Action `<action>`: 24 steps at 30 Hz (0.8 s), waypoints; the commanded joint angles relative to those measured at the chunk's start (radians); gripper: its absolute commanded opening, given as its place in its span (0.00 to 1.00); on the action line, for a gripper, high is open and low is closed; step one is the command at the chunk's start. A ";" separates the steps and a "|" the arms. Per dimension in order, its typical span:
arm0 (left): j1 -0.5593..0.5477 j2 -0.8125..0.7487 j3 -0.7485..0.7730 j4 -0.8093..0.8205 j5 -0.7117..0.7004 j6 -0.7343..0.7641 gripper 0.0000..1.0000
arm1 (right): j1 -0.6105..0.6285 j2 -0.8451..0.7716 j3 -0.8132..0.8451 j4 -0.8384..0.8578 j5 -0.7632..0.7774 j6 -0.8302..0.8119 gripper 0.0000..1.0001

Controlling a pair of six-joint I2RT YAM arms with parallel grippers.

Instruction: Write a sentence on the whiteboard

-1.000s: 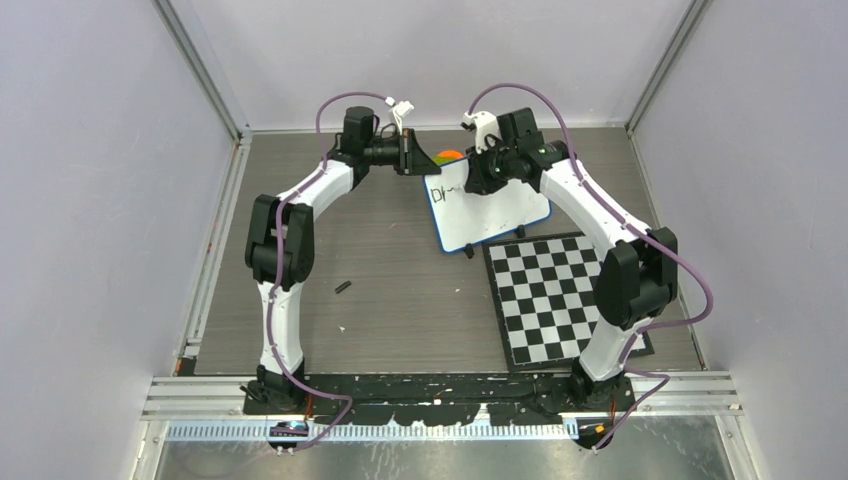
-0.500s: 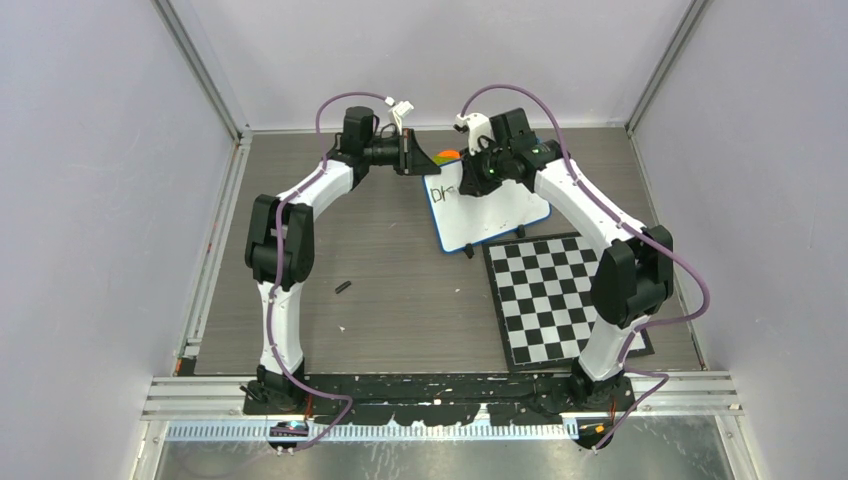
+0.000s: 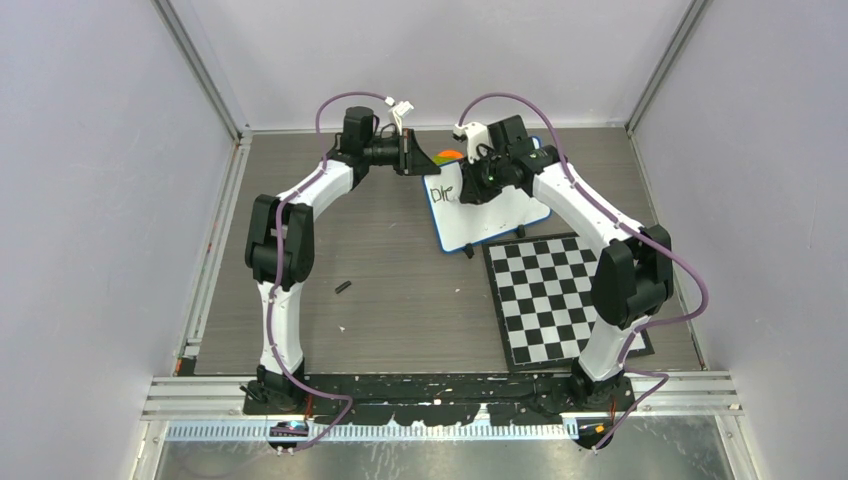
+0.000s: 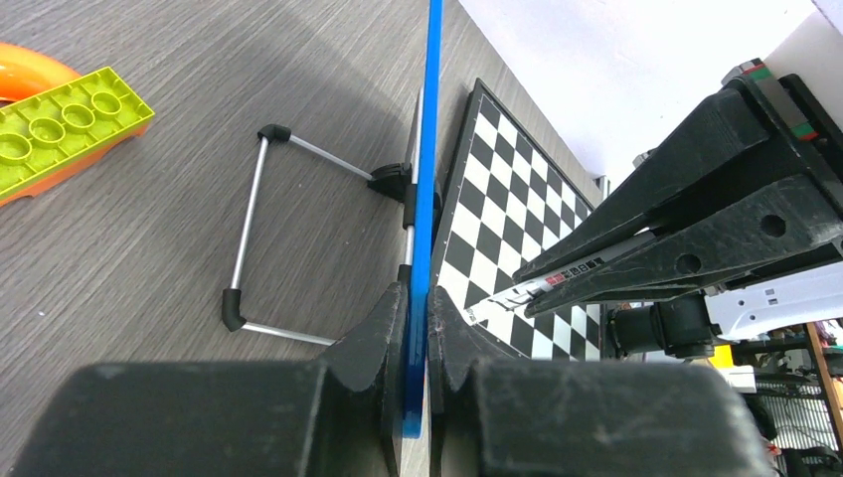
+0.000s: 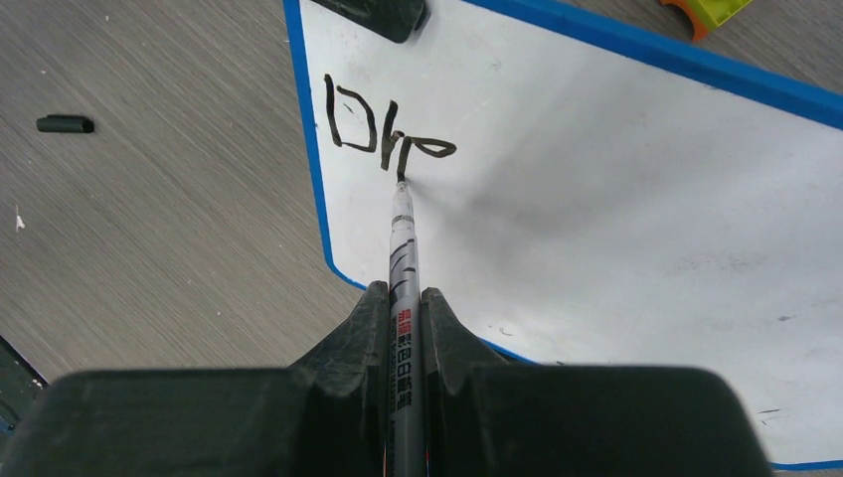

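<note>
Right wrist view, centre: right gripper (image 5: 405,293) clamps slim silver-grey marker (image 5: 403,238) against blue-rimmed white whiteboard (image 5: 616,199); left gripper (image 4: 418,298) pinches it steady for writing.

Robot lab cell: bare walls (image 3: 90,200), aluminium rails (image 3: 190,392), checkered calibration board (image 3: 555,300).

Even, diffuse light from above fills the top view, and shadows on the table (image 3: 400,260) are faint. In the right wrist view a soft grey shadow falls on the whiteboard (image 5: 616,199) beside the marker (image 5: 403,258) tip (no hard glare). Both wrist views go soft along their bottom edge; the left one's upper right blows out white.
</note>
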State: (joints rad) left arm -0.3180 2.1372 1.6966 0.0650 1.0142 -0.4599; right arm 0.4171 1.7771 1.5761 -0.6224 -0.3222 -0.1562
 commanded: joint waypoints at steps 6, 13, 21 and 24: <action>-0.016 -0.022 -0.003 -0.053 -0.003 0.005 0.00 | -0.033 -0.041 0.002 0.034 0.056 -0.023 0.00; -0.018 -0.024 -0.003 -0.052 -0.002 0.004 0.00 | -0.042 -0.052 0.023 0.023 0.037 -0.021 0.00; -0.021 -0.022 0.000 -0.052 0.000 0.005 0.00 | -0.066 -0.070 0.041 0.023 -0.011 0.010 0.00; -0.021 -0.022 0.000 -0.050 0.001 0.005 0.00 | -0.071 -0.061 0.052 0.026 -0.005 0.010 0.00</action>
State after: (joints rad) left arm -0.3191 2.1372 1.6966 0.0654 1.0214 -0.4629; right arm 0.3588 1.7584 1.5742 -0.6369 -0.3340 -0.1535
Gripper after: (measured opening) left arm 0.094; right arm 0.162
